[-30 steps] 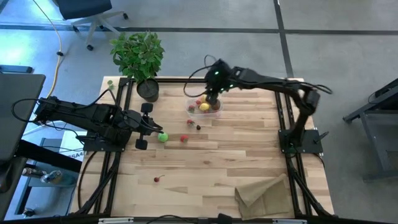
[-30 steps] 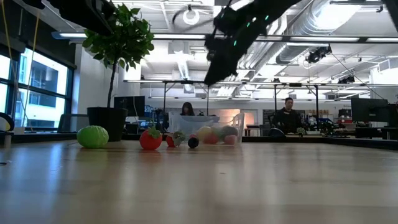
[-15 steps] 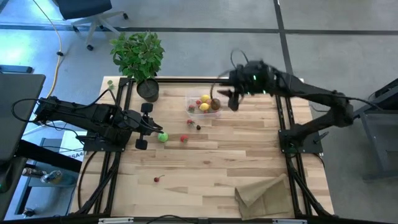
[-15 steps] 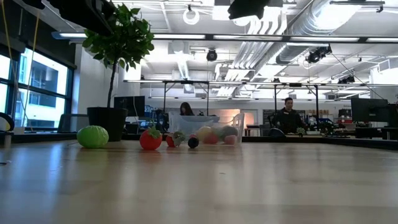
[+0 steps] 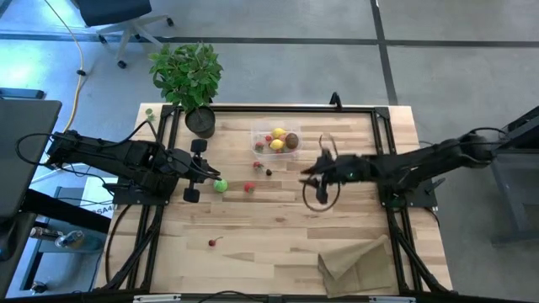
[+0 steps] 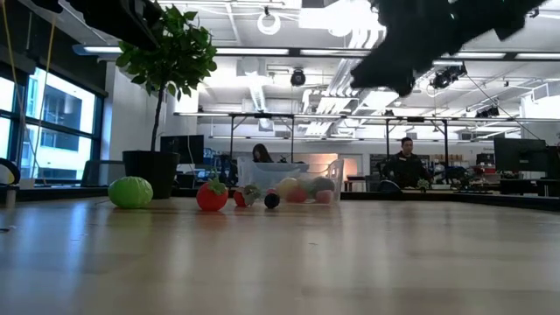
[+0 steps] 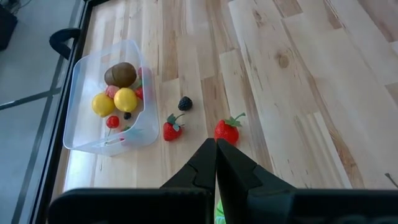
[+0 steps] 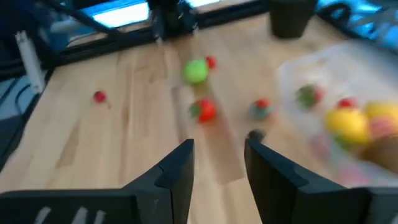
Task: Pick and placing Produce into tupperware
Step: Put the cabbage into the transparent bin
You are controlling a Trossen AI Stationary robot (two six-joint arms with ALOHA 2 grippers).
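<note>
The clear tupperware (image 5: 276,141) stands at the far middle of the table and holds two yellow lemons (image 7: 115,101), a brown kiwi (image 7: 120,74) and small red berries. On the wood beside it lie two strawberries (image 5: 249,188), a dark berry (image 5: 269,172) and a green lime (image 5: 221,185); a cherry (image 5: 212,242) lies nearer the front. My left gripper (image 5: 210,173) hovers shut high above the lime. My right gripper (image 5: 308,172) hangs open and empty above the table's middle, right of the loose fruit.
A potted plant (image 5: 187,76) stands at the far left corner. A tan paper bag (image 5: 358,265) lies at the near right corner. Bare wood stretches across the near half. In the low view, people sit at desks in the room behind the table.
My right gripper has swung from over the tupperware toward the table's right edge, then toward the near edge and down, tipping closer to level. With it gone, the kiwi shows inside the tupperware. The loose fruit has not moved.
</note>
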